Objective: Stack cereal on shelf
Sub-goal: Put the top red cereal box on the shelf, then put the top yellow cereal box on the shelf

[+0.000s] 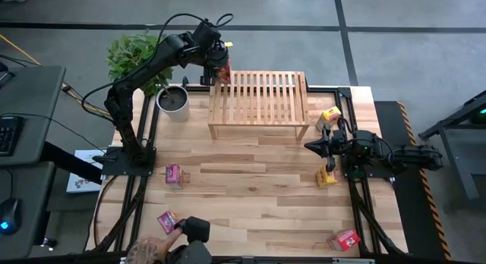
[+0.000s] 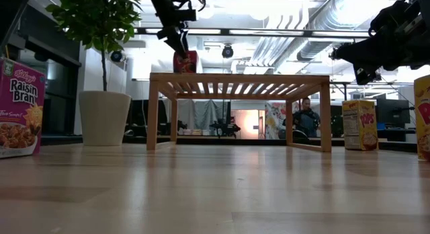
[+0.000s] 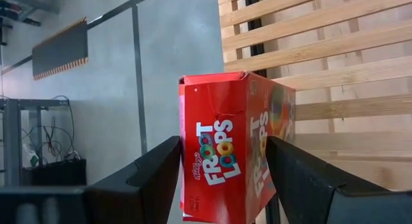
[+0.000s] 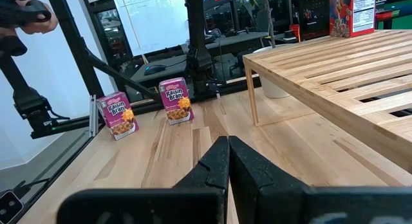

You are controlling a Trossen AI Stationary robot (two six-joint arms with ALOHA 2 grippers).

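A red Froot Loops cereal box (image 3: 222,153) stands upright at the far left corner of the light-wood slatted shelf (image 1: 258,105), with my left gripper (image 1: 220,67) closed on it from above. In the low view the box (image 2: 186,61) sits level with the shelf top (image 2: 238,77). I cannot tell whether it rests there. My right gripper (image 4: 228,153) is shut and holds nothing. It waits at the table's right side (image 1: 328,146). Other cereal boxes stand on the tabletop: two pink (image 1: 174,174) (image 1: 167,221), two yellow (image 1: 331,114) (image 1: 326,177) and one red (image 1: 344,239). My left gripper pinches the red box between its two fingers, one finger (image 3: 154,176) on each of two opposite upright sides (image 3: 261,130). The fingers slant down at it from the table's far left. The box stands upright at the shelf's corner, its top flap toward the wrist.
A potted plant in a white pot (image 1: 173,102) stands just left of the shelf. A person's hand (image 1: 152,249) with a dark device reaches over the near edge beside a pink box. The tabletop's middle (image 1: 250,188) is bare wood.
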